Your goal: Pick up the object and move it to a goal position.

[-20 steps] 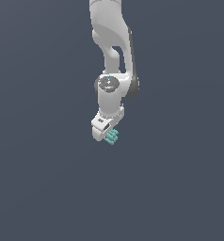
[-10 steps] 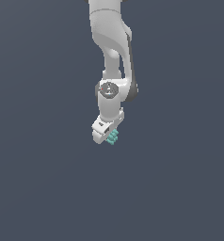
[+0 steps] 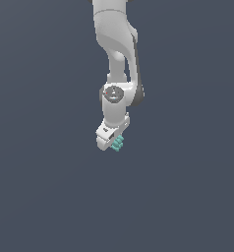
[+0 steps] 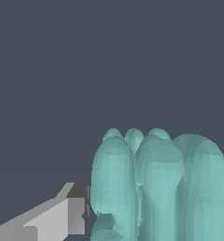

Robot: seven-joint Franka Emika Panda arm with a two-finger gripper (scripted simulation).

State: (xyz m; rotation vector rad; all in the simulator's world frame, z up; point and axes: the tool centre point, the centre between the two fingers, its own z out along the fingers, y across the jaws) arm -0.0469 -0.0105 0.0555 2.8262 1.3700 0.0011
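Wrist view: the object [image 4: 156,183] fills the near field, its rounded teal prongs running lengthwise away from the camera, one grey finger pad [image 4: 76,212] pressed against its side, so the gripper [image 3: 113,141] looks closed on it with the fingers only the block's width apart; second finger not visible. Exterior view: the block sits at the fingertips, poking out toward the exterior view's right, still resting on the surface, no goal marker visible. Versus 1.0 s ago, arm and block sit in essentially the same place in frame, grip unchanged.
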